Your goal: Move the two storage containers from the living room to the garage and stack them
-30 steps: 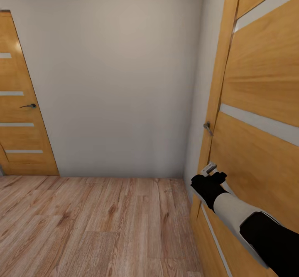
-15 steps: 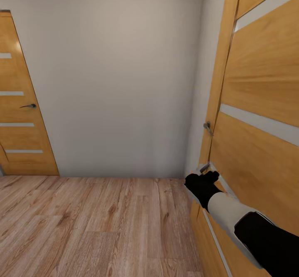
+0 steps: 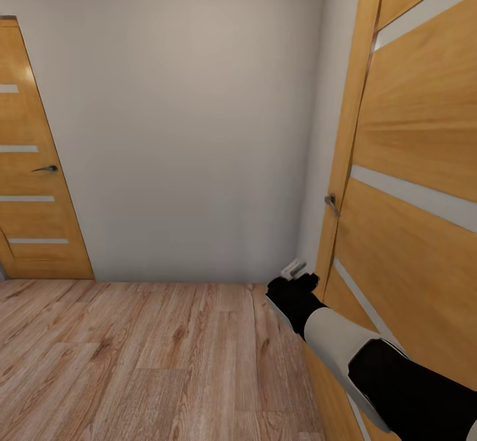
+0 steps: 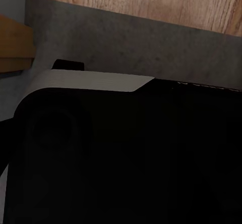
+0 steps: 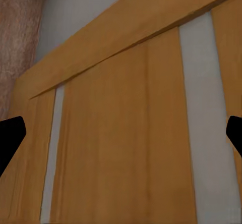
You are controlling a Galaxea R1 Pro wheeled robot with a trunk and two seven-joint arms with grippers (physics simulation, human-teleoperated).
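Note:
The two storage containers are out of view. My right arm reaches in from the lower right of the head view. Its gripper [image 3: 295,270] hangs low beside the edge of a light-wood door [image 3: 411,163] on the right, just left of the door's edge and below its metal handle [image 3: 330,201]. In the right wrist view the door panel [image 5: 126,133] with pale stripes lies close ahead. The two black fingertips [image 5: 10,135] stand far apart at the sides, so the gripper [image 5: 121,133] is open and holds nothing.
A plain white wall [image 3: 185,116] stands ahead over a light wood-plank floor [image 3: 146,361]. A second wooden door [image 3: 33,183] with a dark handle is at the far left. The left wrist view shows a dark part of my own body [image 4: 121,153].
My right gripper has moved left, off the face of the right-hand door to a spot beside its edge. The camera has not moved.

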